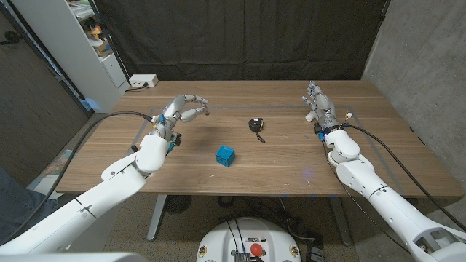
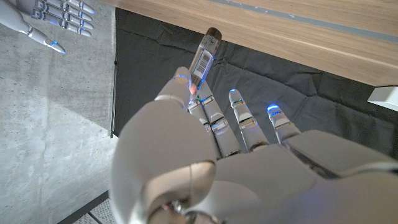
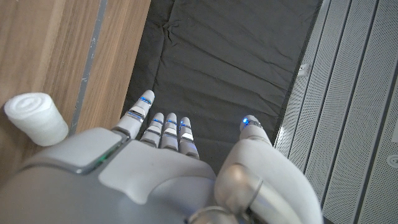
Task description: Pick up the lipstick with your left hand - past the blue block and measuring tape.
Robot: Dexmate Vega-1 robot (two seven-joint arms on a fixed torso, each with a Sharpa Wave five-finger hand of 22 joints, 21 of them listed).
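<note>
Black curtain hangs behind the wooden counter [image 1: 291,171], and the left hand [image 1: 183,110] is raised above it, away from the surface. The lipstick [image 2: 206,56] is pinched between the thumb and a fingertip, its barcode label facing the wrist camera and its tip pointing toward the palm; the other fingers [image 2: 240,118] stay loosely spread, so the hold looks like a light pinch fit for so thin a tube. The block [image 1: 225,155] lies to the right of that hand and nearer the robot, the tape [image 1: 255,124] farther right, both untouched. The pick appears done. The right hand [image 1: 319,103] holds nothing, fingers straight and close together, beside a white roll [image 3: 36,118].
</note>
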